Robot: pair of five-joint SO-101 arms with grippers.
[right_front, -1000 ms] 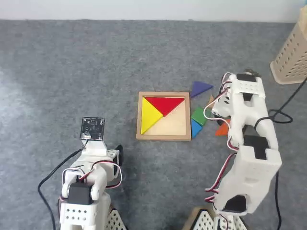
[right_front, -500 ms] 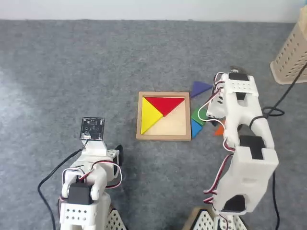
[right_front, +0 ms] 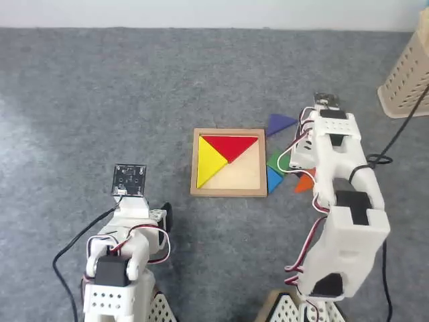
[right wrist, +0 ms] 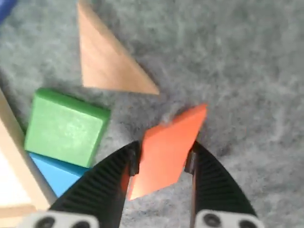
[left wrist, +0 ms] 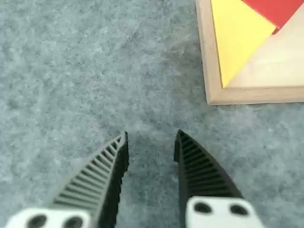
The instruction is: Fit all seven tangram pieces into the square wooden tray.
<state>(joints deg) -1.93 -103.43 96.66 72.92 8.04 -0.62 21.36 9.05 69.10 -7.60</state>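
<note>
two of seven pieces are seated: red triangle along the far side of the tray, yellow triangle along its left side. the remaining tray floor is bare wood. the other five lie on the tabletop just right of the tray: purple triangle, green square, blue triangle, plain wood triangle, orange parallelogram.

right gripper is pinching the orange parallelogram across its narrow width, one jaw on each long edge. we can't tell if the piece is off the tabletop yet. left gripper is spread and empty, hanging over bare tabletop near the tray's near left corner.

risks as we see them:
- small contact patch, smooth painted wood. the piece could pivot or slip out on the lift.
- green square and blue triangle lie against each other, blue right by the tray's outer wall, both between the held piece and the tray. a low carry would likely knock them.
- we judge the parallelogram goes in at one angle only. if it twists in the jaws, it lands on the rim or on the red triangle's edge and wedges tilted.
- fuzzy tabletop may snag a corner if we drag instead of lifting.

our call: lift clear, check the angle, then cross the rim.
</note>
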